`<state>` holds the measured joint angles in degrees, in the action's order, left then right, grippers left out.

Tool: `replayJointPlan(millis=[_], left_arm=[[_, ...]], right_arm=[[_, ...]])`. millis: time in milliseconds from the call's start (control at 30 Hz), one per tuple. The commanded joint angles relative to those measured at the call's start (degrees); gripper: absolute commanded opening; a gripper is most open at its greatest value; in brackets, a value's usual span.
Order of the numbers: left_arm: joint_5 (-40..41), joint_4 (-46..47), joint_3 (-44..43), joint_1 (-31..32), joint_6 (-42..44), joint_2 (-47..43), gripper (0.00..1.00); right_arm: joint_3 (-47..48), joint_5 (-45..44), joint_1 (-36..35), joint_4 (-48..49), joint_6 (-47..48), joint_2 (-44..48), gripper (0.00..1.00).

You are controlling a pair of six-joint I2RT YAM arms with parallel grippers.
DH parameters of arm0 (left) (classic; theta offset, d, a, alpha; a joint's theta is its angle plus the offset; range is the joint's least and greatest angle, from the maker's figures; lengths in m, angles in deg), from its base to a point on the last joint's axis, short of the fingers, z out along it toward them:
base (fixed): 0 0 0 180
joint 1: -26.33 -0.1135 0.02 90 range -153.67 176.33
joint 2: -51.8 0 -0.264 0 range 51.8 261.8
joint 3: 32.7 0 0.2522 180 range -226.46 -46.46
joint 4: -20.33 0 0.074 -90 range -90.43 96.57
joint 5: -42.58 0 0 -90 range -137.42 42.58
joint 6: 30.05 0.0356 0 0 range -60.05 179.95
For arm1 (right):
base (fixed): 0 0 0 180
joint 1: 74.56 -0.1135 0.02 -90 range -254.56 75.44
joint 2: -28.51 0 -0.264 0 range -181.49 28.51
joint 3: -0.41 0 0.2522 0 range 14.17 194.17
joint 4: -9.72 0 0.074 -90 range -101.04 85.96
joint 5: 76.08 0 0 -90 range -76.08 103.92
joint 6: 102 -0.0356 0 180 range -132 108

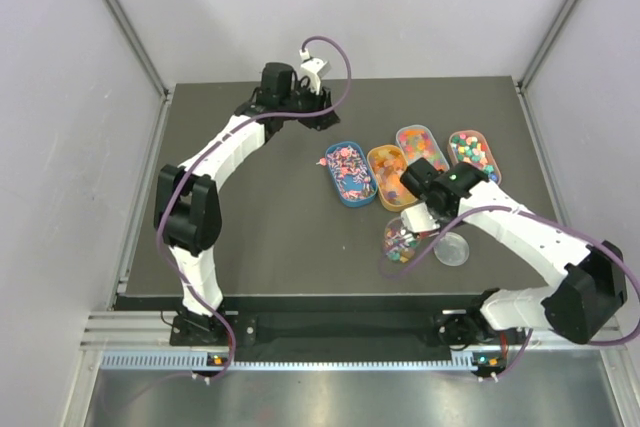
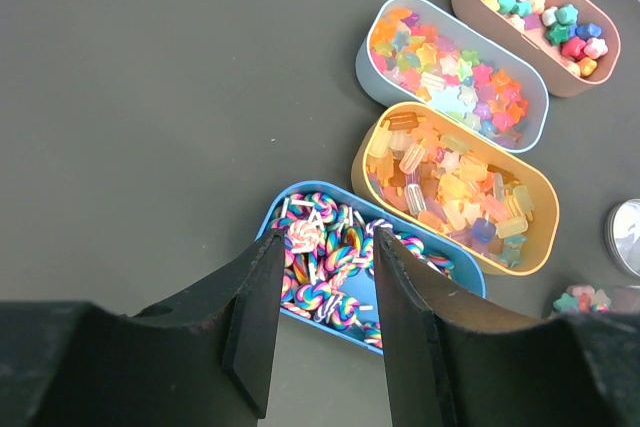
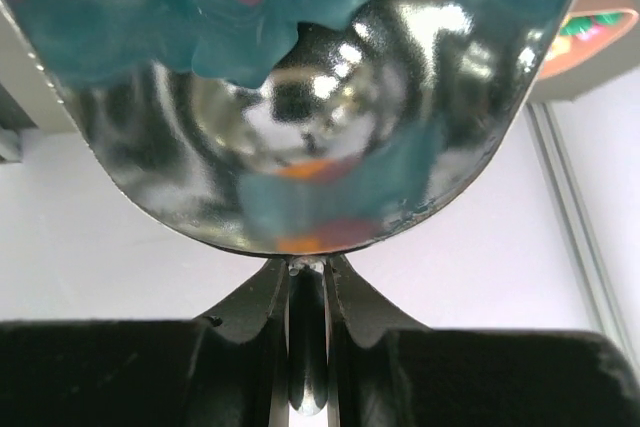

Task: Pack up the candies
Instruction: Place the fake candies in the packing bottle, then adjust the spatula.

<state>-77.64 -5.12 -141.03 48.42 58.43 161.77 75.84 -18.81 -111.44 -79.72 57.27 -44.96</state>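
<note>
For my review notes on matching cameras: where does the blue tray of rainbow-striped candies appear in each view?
Top external: the blue tray is just right of centre, leftmost of the four trays.
Left wrist: bottom centre, partly behind the left tool.
Right wrist: not in it; the metal scoop fills the picture.
Shared landmark: the yellow tray beside it, in the top and left wrist views.

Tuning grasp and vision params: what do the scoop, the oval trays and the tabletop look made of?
Scoop: polished metal, likely steel, going by its mirror finish with warped coloured reflections. Oval trays: probably plastic or coated tin. The walls are smooth, matte and pastel with no glare, and I can't tell which it is. Tabletop: a dark, even grey matte surface with no sheen. Its material is unclear.
</note>
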Motion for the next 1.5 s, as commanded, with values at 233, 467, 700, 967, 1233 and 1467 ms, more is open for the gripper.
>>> replayJointPlan(millis=[233,467,700,967,1233,1467], left_arm=[[-0.5,1.0,1.0,-0.4,-0.2,-3.5,0.46],[-1.1,1.2,0.8,-0.6,-0.6,-3.0,0.46],[-1.1,1.4,1.0,-1.0,-0.8,-3.2,0.46],[-4.0,3.0,0.2,-0.9,-3.4,-2.7,0.46],[-19.7,10.4,-1.1,4.4,-15.4,-1.9,0.46],[-21.9,15.0,-0.6,11.1,-21.2,-1.9,0.5]], right_arm=[[7.0,-13.3,-5.5,-8.9,-5.1,-2.5,0.0],[4.2,-18.5,-8.6,-9.0,-3.1,-0.1,0.0],[1.9,-20.5,-10.0,-9.0,-3.1,1.3,0.0],[14.2,-14.4,-2.4,-9.0,-5.8,-1.9,0.0],[24.3,1.9,8.1,-8.9,-18.9,-7.1,0.0],[26.7,6.1,8.3,-7.6,-23.6,-10.3,0.0]])
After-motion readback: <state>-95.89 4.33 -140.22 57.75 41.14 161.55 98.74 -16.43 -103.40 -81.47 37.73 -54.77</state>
